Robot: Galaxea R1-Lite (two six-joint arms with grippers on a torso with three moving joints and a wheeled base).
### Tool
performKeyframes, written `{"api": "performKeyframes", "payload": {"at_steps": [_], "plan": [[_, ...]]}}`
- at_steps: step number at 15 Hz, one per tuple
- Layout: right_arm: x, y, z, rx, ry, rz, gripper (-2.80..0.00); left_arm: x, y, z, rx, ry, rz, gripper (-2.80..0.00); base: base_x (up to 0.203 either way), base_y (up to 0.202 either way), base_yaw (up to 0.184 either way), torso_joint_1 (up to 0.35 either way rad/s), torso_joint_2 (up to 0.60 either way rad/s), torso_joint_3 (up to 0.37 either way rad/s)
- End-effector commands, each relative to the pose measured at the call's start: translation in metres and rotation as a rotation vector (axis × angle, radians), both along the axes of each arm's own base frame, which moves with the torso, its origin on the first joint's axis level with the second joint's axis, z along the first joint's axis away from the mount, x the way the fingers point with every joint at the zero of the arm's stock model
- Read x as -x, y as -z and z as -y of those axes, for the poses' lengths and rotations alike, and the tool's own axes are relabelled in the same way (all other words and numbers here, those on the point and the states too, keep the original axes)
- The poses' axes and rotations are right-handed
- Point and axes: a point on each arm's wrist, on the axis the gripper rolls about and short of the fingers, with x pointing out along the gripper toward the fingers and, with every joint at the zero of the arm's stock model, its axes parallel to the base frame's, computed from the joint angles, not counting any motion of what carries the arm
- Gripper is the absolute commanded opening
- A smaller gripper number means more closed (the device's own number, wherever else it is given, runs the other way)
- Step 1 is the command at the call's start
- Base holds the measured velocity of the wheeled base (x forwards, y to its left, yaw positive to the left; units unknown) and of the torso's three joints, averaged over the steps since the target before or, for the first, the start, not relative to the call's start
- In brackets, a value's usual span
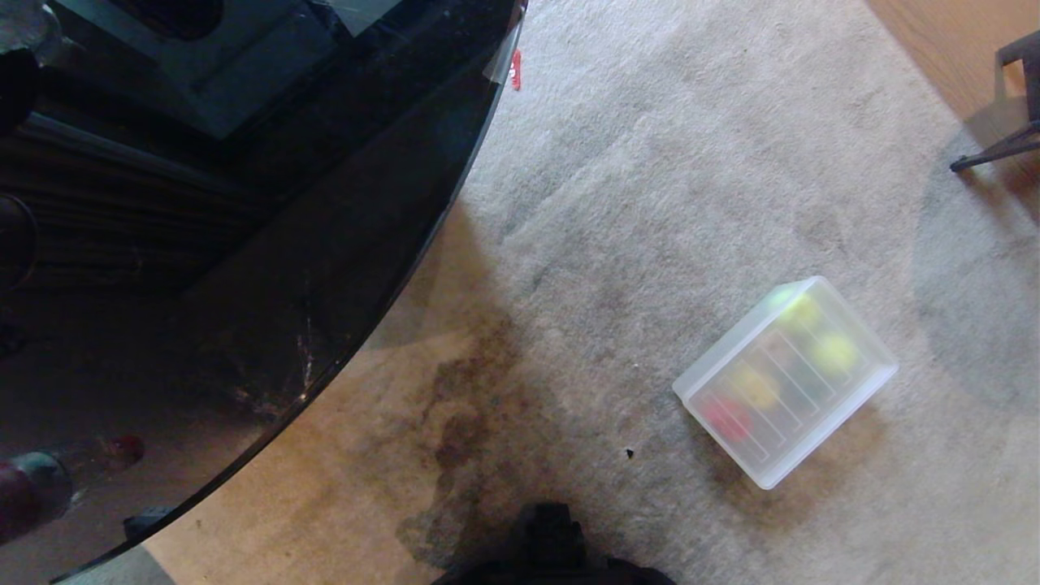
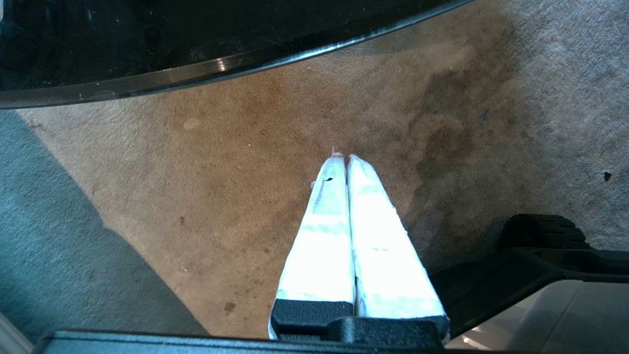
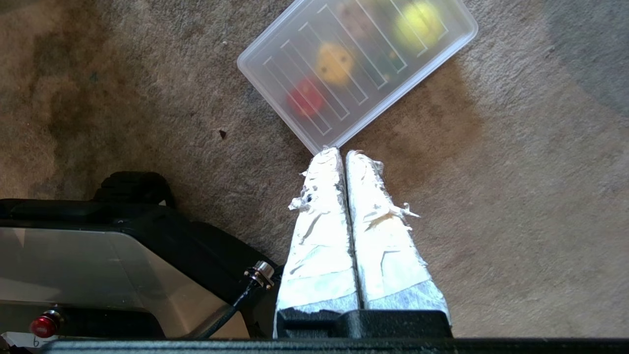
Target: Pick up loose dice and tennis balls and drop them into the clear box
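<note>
The clear box (image 1: 815, 452) stands on the carpet at the right with a ribbed translucent lid on it. Through the lid show a red die (image 1: 725, 416), a yellow die (image 1: 757, 388) and two tennis balls (image 1: 834, 353) (image 1: 800, 309). In the right wrist view the box (image 3: 393, 101) holds the red die (image 3: 305, 97), the yellow die (image 3: 334, 63) and a tennis ball (image 3: 417, 22). My right gripper (image 3: 342, 151) is shut and empty, its tips in line with the box's near corner. My left gripper (image 2: 345, 156) is shut and empty over bare carpet. Neither arm shows in the head view.
A dark glass table (image 1: 244, 203) with a curved edge (image 2: 245, 64) fills the left side. A dark stain (image 1: 463, 406) marks the carpet before my base (image 1: 552, 540). A chair leg (image 1: 999, 150) and wood floor (image 1: 934, 49) lie at the far right.
</note>
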Motion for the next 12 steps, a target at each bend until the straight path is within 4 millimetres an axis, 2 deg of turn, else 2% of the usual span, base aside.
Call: {"api": "performKeyframes", "payload": {"at_steps": [1, 5, 12], "plan": [[-0.0002, -0.0001, 0.0000, -0.001, 0.000, -0.003, -2.80, 0.0000, 0.0000, 0.0000, 0.001, -0.001, 0.000, -2.80, 0.000, 0.000, 0.000, 0.000, 0.00, 0.000], [-0.0002, -0.0001, 0.0000, -0.001, 0.000, -0.002, -2.80, 0.0000, 0.0000, 0.0000, 0.002, -0.001, 0.000, -2.80, 0.000, 0.000, 0.000, 0.001, 0.00, 0.024], [-0.0001, -0.0006, -0.0001, -0.001, -0.002, -0.002, -2.80, -0.0001, 0.0003, 0.0000, 0.005, -0.001, -0.001, -2.80, 0.000, 0.000, 0.000, 0.002, 0.00, 0.185]]}}
